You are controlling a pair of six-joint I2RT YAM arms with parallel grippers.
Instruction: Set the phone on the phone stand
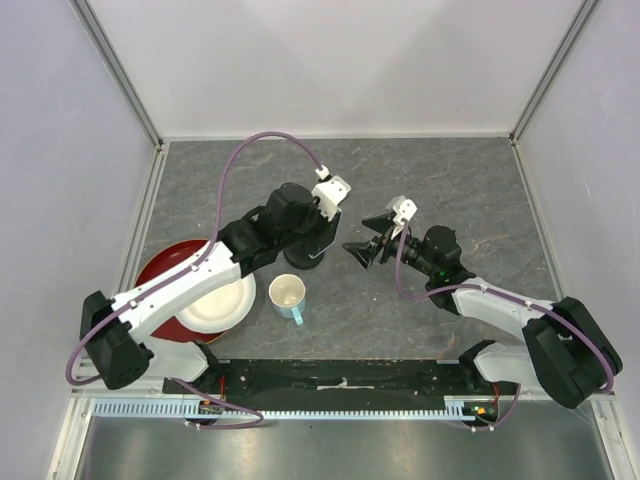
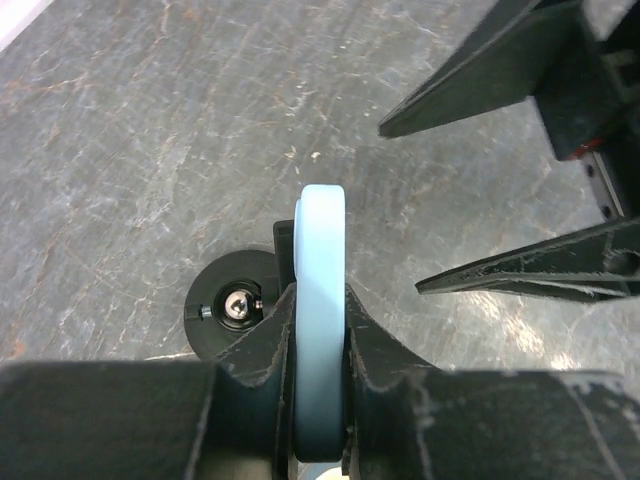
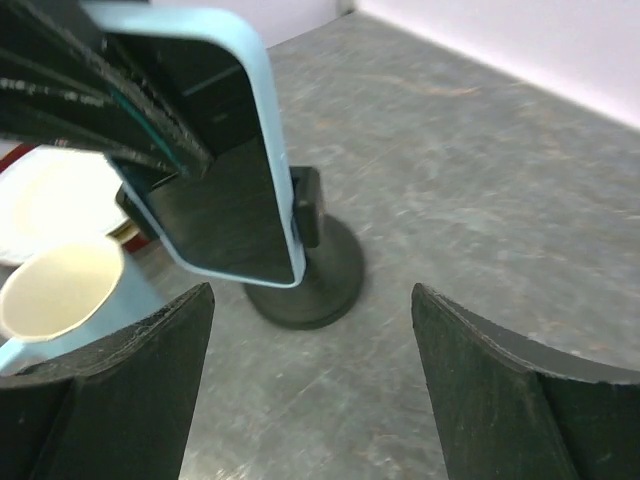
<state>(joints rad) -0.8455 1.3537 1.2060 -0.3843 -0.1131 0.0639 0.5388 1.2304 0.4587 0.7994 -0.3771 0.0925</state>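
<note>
My left gripper (image 2: pixel 320 330) is shut on the phone (image 2: pixel 322 300), gripping its light blue case edge on both sides. In the right wrist view the phone (image 3: pixel 225 190) has a black screen and hangs upright just above and in front of the phone stand (image 3: pixel 315 275), whose round black base sits on the table. The stand's disc base (image 2: pixel 232 305) shows just left of the phone in the left wrist view. In the top view the left gripper (image 1: pixel 318 232) covers the stand. My right gripper (image 3: pixel 310 380) is open and empty, a short way right of the stand (image 1: pixel 362 250).
A pale cup (image 1: pixel 288 296) with a light blue handle stands near the stand's front left. A white plate (image 1: pixel 215 300) lies on a red plate (image 1: pixel 160 270) at the left. The black base rail (image 1: pixel 340 378) runs along the near edge.
</note>
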